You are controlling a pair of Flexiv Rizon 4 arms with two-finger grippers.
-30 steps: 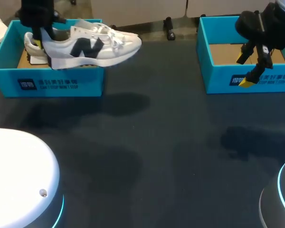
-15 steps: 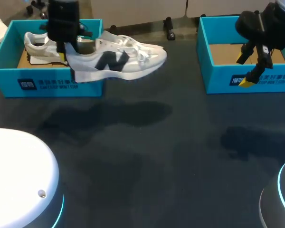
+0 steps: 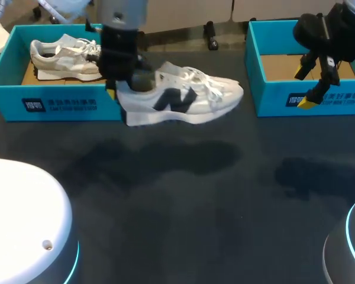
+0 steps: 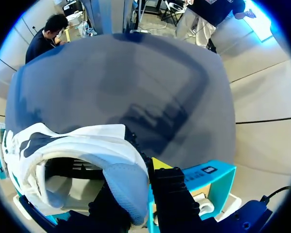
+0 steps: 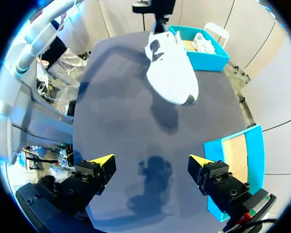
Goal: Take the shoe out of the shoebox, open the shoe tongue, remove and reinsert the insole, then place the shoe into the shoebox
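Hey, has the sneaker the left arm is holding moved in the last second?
Yes. The white sneaker has travelled right, from over the left shoebox out above the dark table, toward the right shoebox.

Matt cloth shoe [image 3: 183, 102], smooth cardboard shoebox [image 3: 59, 107], matt table [image 3: 183, 201].

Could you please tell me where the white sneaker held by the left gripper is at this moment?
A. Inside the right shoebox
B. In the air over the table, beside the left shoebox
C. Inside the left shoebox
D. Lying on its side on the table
B: the left gripper holds the white sneaker by its heel, outside the left shoebox, and its shadow falls apart from the sole on the table.
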